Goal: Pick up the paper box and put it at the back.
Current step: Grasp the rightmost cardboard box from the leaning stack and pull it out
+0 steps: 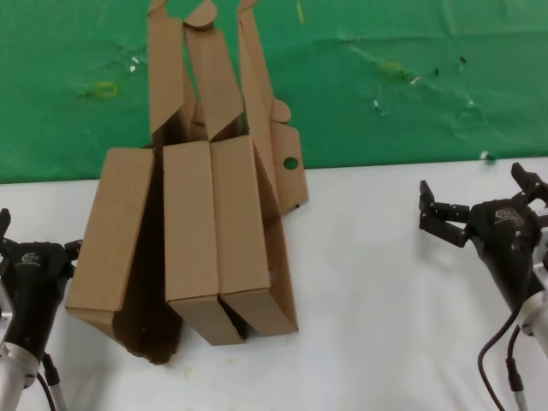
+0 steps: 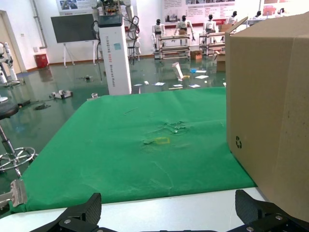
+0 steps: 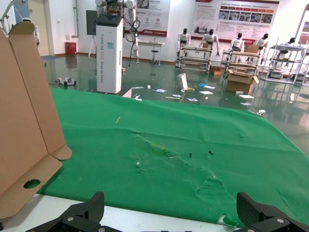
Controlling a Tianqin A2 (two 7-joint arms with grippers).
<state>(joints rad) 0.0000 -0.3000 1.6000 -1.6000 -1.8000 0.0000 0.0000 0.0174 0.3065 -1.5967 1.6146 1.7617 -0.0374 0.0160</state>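
Paper box: three shallow brown corrugated cardboard mailer boxes are standing together on edge on the white tabletop [image 1: 385, 282], their open lids leaning back over the wrinkled green cloth at the back [image 1: 411, 94]. I am taking the rightmost one [image 1: 244, 231], with its round-holed flap, as the paper box, but I cannot be sure which of the three is meant.

Neighbours: the middle box [image 1: 190, 227] is touching it, and the left box [image 1: 116, 227] is leaning outward beside that one.

Right gripper: the black right gripper [image 1: 475, 205] is waiting well apart from the boxes, to their right, with fingers spread wide and holding nothing.

Left gripper: the black left gripper [image 2: 169, 217] is sitting just beside the left box, also wide open and empty.

Doing it well: I think it is better to pinch one firm wall, not the loose lid, to lift straight so the neighbours are not falling, and to set the box down fully on the green cloth.

Hard to see: the lid tops are cut off by the upper edge of the head view. The boxes' insides and far sides are hidden. Neither wrist view is showing the full paper box.
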